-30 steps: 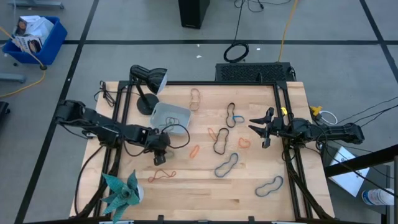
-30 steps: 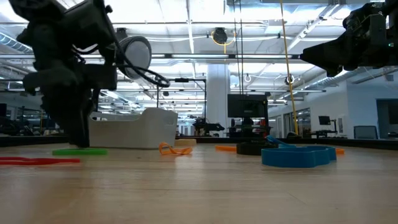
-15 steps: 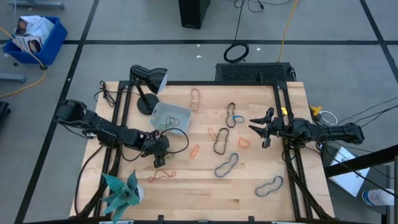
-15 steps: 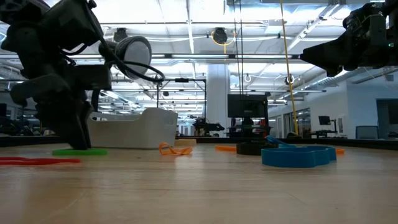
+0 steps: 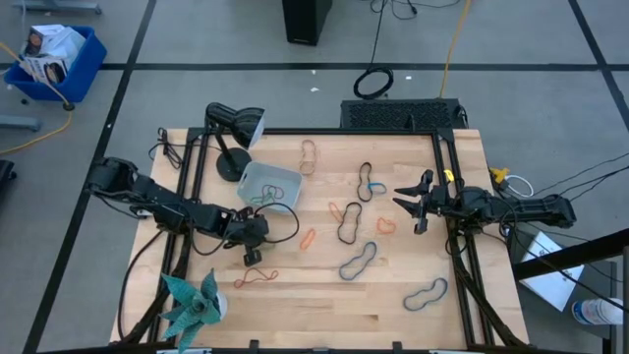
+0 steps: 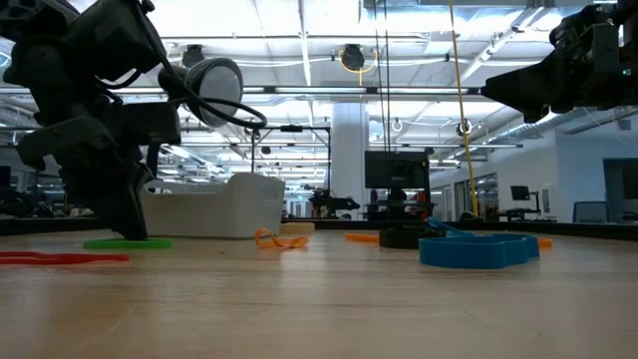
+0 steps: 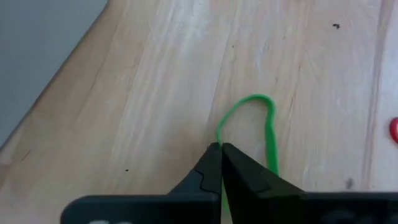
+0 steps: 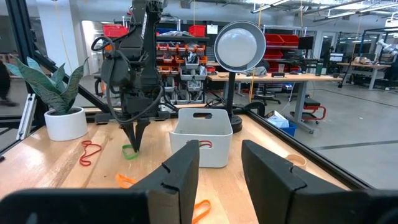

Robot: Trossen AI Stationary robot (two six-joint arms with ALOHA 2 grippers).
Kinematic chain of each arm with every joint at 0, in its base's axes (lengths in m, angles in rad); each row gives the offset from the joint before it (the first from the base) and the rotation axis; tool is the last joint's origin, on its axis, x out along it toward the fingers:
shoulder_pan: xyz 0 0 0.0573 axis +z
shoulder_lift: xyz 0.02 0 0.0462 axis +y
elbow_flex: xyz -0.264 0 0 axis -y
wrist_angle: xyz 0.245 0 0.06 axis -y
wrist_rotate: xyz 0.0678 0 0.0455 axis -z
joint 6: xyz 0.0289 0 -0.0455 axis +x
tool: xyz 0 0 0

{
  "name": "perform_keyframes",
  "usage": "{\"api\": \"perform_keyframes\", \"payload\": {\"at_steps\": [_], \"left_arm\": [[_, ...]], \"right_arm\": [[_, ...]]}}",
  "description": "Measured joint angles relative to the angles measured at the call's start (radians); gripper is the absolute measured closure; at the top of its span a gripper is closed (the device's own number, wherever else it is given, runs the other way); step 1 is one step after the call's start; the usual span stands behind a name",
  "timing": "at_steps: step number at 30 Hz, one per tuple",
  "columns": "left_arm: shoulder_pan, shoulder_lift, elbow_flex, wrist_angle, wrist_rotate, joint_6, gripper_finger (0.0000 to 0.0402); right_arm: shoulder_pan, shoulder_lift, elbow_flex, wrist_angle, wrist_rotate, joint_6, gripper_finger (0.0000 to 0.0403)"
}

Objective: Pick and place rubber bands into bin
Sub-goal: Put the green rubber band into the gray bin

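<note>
Tabletop [image 5: 393, 295] — left jaws now shut

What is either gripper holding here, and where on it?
Left gripper pinches the thin green rubber band at one side of its loop; right gripper holds nothing.

Wooden table [image 5: 393, 324] carries rubber bands [image 5: 357, 261], bin [image 5: 252, 179], lamp [image 5: 232, 128].

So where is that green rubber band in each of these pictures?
High view: hidden under the left gripper, not visible.
Low view: the green rubber band lies flat at far left, at the foot of the left arm.
Left wrist view: centre, pinched by the shut fingers.
Right wrist view: left of centre, below the left gripper.
Shared landmark: the bin, close beside it.
</note>
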Motion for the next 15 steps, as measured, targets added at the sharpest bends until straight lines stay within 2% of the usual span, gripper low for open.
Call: {"api": "perform_keyframes", "payload": {"at_steps": [8,15], "left_arm": [[-0.001,-0.011,0.042,-0.006,-0.013,0.077,0.0397],[0.01,-0.07,0.226,-0.241,-0.02,0.175,0.0398]], "right_arm": [[0.0,0.0,0.0,0.0,0.0,-0.013,0.0287],[0.0,0.0,0.0,0.0,0.0,-0.016,0.0287]]}}
